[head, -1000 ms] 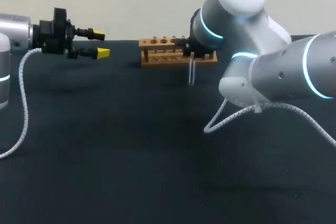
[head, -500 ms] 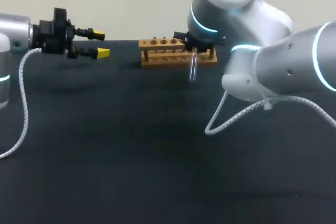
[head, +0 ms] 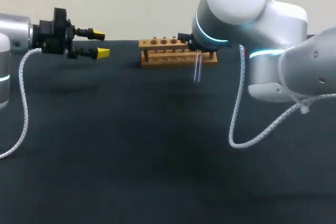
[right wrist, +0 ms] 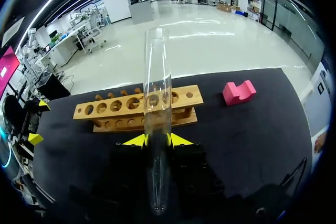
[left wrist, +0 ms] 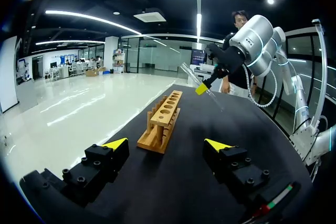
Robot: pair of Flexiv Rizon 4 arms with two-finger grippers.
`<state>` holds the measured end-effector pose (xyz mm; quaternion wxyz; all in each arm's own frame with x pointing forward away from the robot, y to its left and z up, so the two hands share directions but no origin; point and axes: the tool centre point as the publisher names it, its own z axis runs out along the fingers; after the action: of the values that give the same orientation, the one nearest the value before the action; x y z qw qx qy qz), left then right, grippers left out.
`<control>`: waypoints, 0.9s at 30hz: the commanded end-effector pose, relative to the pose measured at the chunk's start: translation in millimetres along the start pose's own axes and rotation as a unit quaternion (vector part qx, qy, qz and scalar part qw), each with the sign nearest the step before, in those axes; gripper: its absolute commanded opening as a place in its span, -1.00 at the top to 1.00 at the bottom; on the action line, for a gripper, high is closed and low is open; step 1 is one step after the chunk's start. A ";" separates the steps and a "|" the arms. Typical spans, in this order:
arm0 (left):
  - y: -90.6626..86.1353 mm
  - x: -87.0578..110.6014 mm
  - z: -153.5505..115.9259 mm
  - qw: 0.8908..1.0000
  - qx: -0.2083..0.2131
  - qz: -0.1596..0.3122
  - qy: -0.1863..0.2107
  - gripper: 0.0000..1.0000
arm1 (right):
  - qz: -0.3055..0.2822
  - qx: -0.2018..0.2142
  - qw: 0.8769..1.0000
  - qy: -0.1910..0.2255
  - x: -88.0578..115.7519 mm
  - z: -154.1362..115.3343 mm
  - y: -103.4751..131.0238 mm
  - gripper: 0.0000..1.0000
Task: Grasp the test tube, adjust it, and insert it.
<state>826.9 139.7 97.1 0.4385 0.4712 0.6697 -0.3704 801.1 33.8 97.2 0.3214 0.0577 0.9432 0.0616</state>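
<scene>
Pinching the clear test tube [right wrist: 156, 93] between its yellow tips, the right gripper [right wrist: 157, 140] holds it off the black table [head: 131, 145], just in front of the wooden rack [head: 168, 51]. The left gripper [head: 100, 44] hangs well apart from the rack, fingers spread. A pink block [right wrist: 239, 92] lies beside the rack's end.

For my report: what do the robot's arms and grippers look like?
The left arm and right arm are silver-grey with glowing cyan rings; a white coiled cable hangs from each. The left gripper and right gripper are black, with yellow-tipped fingers.
</scene>
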 end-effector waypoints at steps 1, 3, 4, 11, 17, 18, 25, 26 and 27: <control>-0.4 1.1 -0.3 1.000 -0.001 0.001 -0.002 -1.00 | 0.001 -0.002 0.998 -0.064 4.6 -10.0 -4.9 1.00; -0.4 1.1 -0.3 1.000 -0.001 0.001 -0.002 -1.00 | -0.001 -0.002 0.998 -0.064 4.9 -10.9 -5.6 1.00; -0.4 1.1 -0.3 1.000 -0.001 0.001 -0.002 -1.00 | -0.001 -0.003 0.998 -0.064 4.8 -11.5 -6.0 1.00; -0.4 1.1 -0.3 1.000 -0.001 0.001 -0.002 -1.00 | 0.003 -0.040 0.997 -0.071 -1.4 -20.3 -3.7 1.00; -0.4 1.1 -0.3 1.000 -0.001 0.001 -0.002 -1.00 | 0.003 -0.040 0.997 -0.071 -1.4 -20.3 -3.7 1.00; -0.4 1.1 -0.3 1.000 -0.001 0.001 -0.002 -1.00 | 0.003 -0.040 0.997 -0.071 -1.4 -20.3 -3.7 1.00; -0.4 1.1 -0.3 1.000 -0.001 0.001 -0.002 -1.00 | 0.003 -0.040 0.997 -0.071 -1.4 -20.3 -3.7 1.00; -0.4 1.1 -0.3 1.000 -0.001 0.001 -0.002 -1.00 | 0.003 -0.040 0.997 -0.071 -1.4 -20.3 -3.7 1.00; -0.4 1.1 -0.3 1.000 -0.001 0.001 -0.002 -1.00 | 0.003 -0.040 0.997 -0.071 -1.4 -20.3 -3.7 1.00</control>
<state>826.9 139.7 97.2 0.4385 0.4712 0.6697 -0.3704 791.9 29.0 115.4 0.3568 0.0487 0.9280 0.0956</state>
